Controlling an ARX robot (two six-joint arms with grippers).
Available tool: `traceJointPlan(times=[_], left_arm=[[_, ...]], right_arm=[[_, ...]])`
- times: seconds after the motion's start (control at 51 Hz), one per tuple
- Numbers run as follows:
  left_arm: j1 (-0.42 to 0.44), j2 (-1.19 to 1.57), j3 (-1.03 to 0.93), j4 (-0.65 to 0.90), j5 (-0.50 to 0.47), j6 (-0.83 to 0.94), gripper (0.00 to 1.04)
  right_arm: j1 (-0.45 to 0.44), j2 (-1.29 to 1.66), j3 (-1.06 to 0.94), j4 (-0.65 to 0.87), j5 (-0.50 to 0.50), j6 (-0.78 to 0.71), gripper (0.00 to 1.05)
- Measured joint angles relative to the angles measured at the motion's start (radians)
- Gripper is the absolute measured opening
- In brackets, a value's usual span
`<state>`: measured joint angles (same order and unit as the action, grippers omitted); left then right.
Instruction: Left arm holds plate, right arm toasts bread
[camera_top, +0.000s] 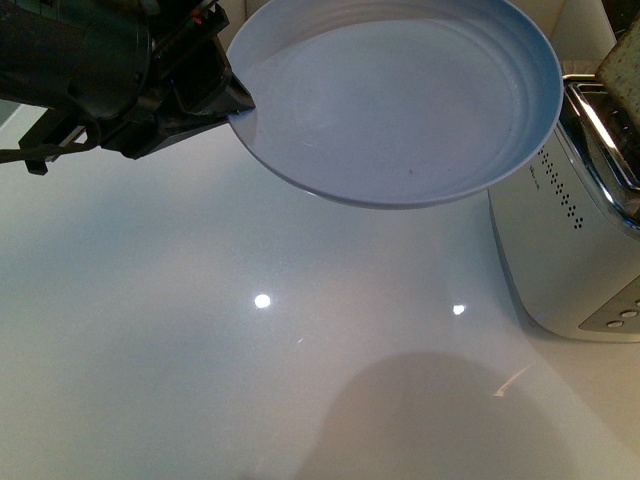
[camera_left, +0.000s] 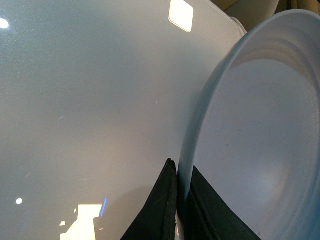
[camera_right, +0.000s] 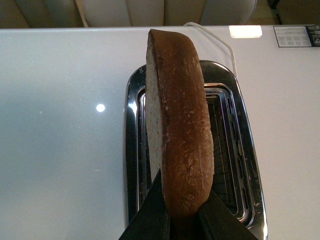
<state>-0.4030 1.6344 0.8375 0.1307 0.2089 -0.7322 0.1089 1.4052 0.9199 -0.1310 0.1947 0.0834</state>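
The pale blue plate (camera_top: 400, 100) hangs above the white table, held by its rim at the left in my left gripper (camera_top: 235, 100), which is shut on it. In the left wrist view the rim (camera_left: 187, 150) runs between the two black fingers (camera_left: 160, 205). The plate is bare. My right gripper (camera_right: 177, 210) is shut on the bread (camera_right: 177, 125), a brown-crusted slice held on edge right above the toaster's slots (camera_right: 220, 145). In the front view only a corner of the bread (camera_top: 622, 60) shows over the toaster (camera_top: 570, 230) at the right edge.
The silver toaster stands on the glossy white table (camera_top: 250, 330) at the right, with buttons on its near end (camera_top: 620, 318). Its white cord (camera_right: 220, 37) trails off behind it. A printed label (camera_right: 297, 36) lies at the table's far corner.
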Motion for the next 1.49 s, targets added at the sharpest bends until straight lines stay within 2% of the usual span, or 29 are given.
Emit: traceJointPlan(times=[0.608,1.49], left_arm=[[0.0,0.0,0.0,0.0,0.0,0.0,0.03],[0.0,0.0,0.0,0.0,0.0,0.0,0.03]], right_arm=[[-0.011,0.06,-0.023,0.068,0.023,0.026,0.03],[-0.019,0.083,-0.157,0.195,0.006,0.026,0.04]])
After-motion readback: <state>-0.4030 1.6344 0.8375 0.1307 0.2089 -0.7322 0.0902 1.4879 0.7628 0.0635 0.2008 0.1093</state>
